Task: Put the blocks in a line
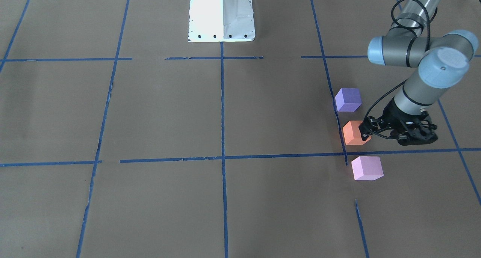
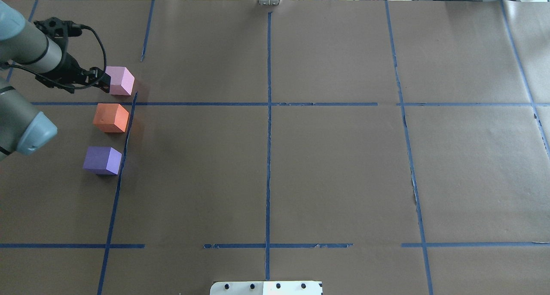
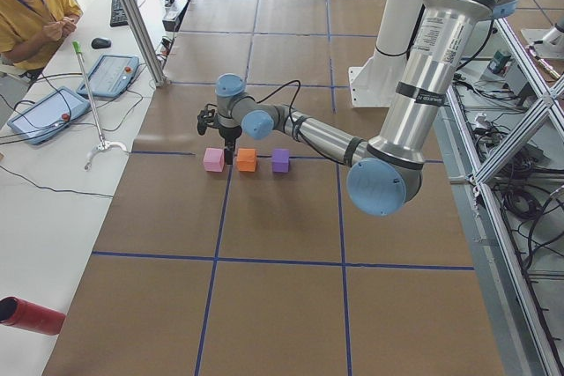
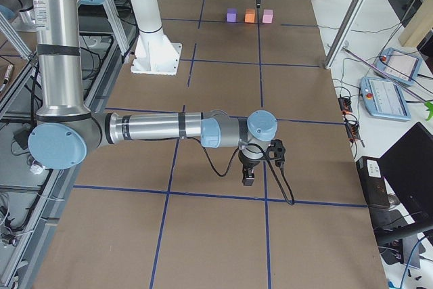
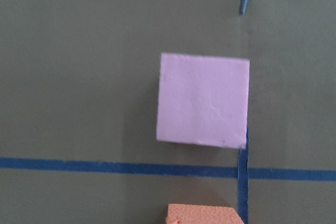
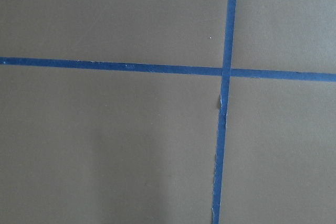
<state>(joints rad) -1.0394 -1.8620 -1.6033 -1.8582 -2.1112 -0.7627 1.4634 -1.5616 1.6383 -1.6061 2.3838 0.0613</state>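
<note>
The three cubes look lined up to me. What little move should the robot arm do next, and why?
Probably lift the left gripper straight up and away, touching nothing. The purple block, orange block and pink block already sit apart in a nearly straight row beside the blue tape line, and the gripper seems to hold none of them.

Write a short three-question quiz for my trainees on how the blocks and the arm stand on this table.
1. Multiple choice: what colour is the middle block of the row? A) violet B) orange C) pink
2. True or false: the three blocks touch one another.
3. Fill in: the hand near the row belongs to the robot's ___ arm.
Key: 1 B; 2 false, gaps show between them; 3 left.
</note>
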